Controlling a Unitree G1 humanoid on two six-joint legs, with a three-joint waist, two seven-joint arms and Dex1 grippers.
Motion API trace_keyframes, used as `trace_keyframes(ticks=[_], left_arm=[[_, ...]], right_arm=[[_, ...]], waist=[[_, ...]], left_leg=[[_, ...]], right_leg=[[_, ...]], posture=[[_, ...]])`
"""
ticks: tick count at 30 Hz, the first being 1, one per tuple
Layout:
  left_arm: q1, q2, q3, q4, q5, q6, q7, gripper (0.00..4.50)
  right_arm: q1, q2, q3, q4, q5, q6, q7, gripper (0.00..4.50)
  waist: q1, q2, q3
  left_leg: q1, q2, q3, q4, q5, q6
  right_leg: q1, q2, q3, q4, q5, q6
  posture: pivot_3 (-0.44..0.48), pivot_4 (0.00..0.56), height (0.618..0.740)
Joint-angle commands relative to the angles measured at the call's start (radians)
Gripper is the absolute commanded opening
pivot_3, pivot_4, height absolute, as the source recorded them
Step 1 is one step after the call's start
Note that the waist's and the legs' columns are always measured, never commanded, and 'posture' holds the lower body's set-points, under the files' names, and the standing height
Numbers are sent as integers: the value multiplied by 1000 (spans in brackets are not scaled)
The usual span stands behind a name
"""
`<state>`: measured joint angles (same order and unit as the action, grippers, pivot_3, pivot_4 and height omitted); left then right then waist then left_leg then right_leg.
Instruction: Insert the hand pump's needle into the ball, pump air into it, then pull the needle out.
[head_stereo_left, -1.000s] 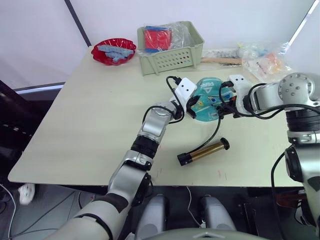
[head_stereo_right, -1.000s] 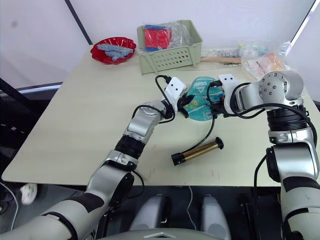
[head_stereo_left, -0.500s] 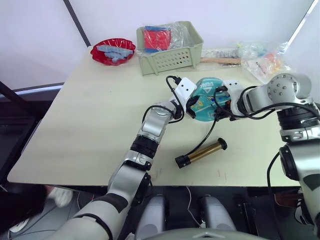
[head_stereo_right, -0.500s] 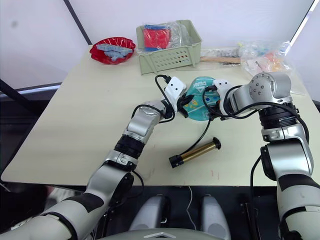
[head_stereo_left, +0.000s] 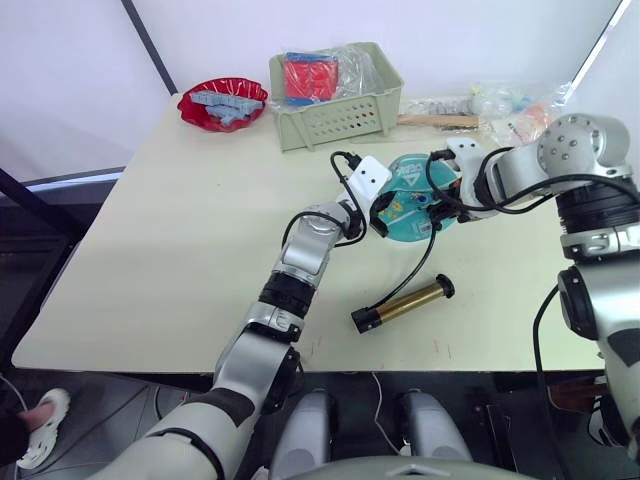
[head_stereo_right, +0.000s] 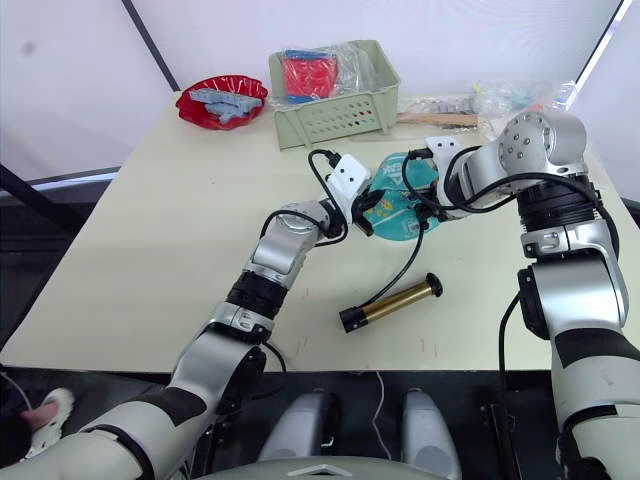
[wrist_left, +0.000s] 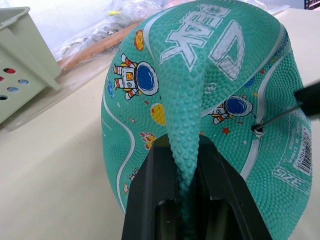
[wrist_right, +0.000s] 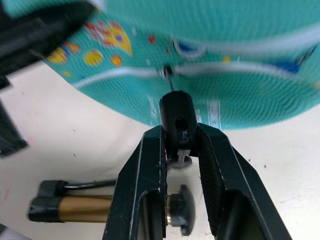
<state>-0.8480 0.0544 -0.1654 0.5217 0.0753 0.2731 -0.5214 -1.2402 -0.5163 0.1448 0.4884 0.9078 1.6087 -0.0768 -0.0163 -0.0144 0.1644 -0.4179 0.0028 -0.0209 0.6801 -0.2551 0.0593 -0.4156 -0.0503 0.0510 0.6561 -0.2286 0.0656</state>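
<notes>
The teal ball (head_stereo_left: 413, 196) is held up above the table, partly deflated. My left gripper (wrist_left: 184, 150) is shut on a pinched fold of its skin, holding the ball from its left side. At the ball's right, my right gripper (wrist_right: 178, 135) is shut on the small black fitting (wrist_right: 177, 117) of the needle (wrist_right: 170, 82). The thin pin's tip (wrist_left: 277, 117) touches the valve hole (wrist_left: 257, 128) on a white seam, with most of the pin still outside. The gold hand pump (head_stereo_left: 405, 303) lies on the table nearer me, its black hose (head_stereo_left: 425, 262) curving up to the fitting.
A green basket (head_stereo_left: 335, 115) with bagged items stands at the back, and a red bowl (head_stereo_left: 222, 100) sits to its left. Plastic bags and a wooden-handled tool (head_stereo_left: 440, 121) lie at the back right. A person's shoe (head_stereo_left: 40, 412) is on the floor at lower left.
My right gripper has barely moved, still holding the fitting. The left gripper kept its pinch; the pump barely shifted.
</notes>
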Motion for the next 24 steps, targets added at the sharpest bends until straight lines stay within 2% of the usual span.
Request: trace_keyframes(ticks=[1,24], left_arm=[[15,-35,-65,-7,-3,-7,-54,13],[-13,-35,-43,58,6,-39,-36,13]], right_arm=[[-47,-4,-8,-22,33,6,12,380],[-15,-100,107,-64,150,6,24,380]], waist=[[3,0,0],[13,0,0]], left_leg=[[0,0,0,0,0,0],[-1,0,-3,-9,0,0]], right_leg=[[0,0,0,0,0,0],[2,-2,-4,-11,0,0]], posture=[[0,150,738],[0,150,738]])
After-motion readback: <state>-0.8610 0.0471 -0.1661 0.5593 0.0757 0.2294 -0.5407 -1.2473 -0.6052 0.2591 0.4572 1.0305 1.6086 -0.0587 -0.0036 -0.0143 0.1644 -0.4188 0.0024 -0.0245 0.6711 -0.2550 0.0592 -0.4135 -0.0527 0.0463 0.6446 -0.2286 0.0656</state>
